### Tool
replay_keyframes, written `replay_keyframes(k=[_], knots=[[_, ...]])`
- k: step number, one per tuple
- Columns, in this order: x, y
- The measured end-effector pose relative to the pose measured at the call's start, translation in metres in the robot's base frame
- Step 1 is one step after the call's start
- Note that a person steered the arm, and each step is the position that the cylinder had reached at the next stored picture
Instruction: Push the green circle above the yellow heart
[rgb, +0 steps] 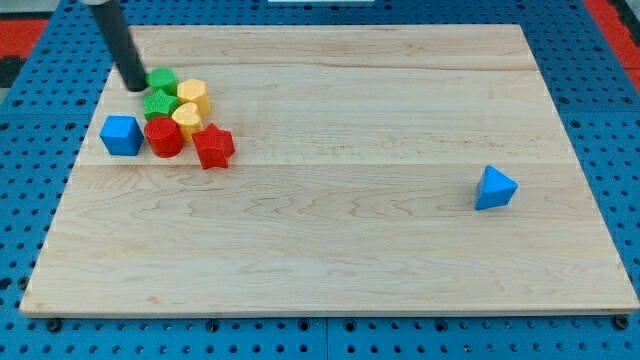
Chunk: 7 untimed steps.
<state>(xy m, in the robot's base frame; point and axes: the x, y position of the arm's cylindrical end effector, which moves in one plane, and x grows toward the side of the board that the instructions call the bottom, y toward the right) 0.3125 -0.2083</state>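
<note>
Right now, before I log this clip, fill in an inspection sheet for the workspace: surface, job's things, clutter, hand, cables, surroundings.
Surface: wooden board, light, flat, mostly bare.
Job's things: green circle at the top of a cluster near the view's top left; yellow heart lower in the cluster, right of the green star.
Clutter: yellow hexagon, red cylinder, red star, blue cube just left of the cluster; blue triangle alone at the view's right.
Hand: none fitted; my tip sits against the green circle's left side.
Cables: nothing seen.
Surroundings: blue pegboard around the board; red strips in the top corners.
</note>
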Motion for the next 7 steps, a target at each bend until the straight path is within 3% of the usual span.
replay_keyframes(k=[1, 2, 4, 5, 7], knots=[[-0.005, 0.058], [-0.038, 0.071], [-0.016, 0.121], [-0.011, 0.083], [-0.019, 0.063]])
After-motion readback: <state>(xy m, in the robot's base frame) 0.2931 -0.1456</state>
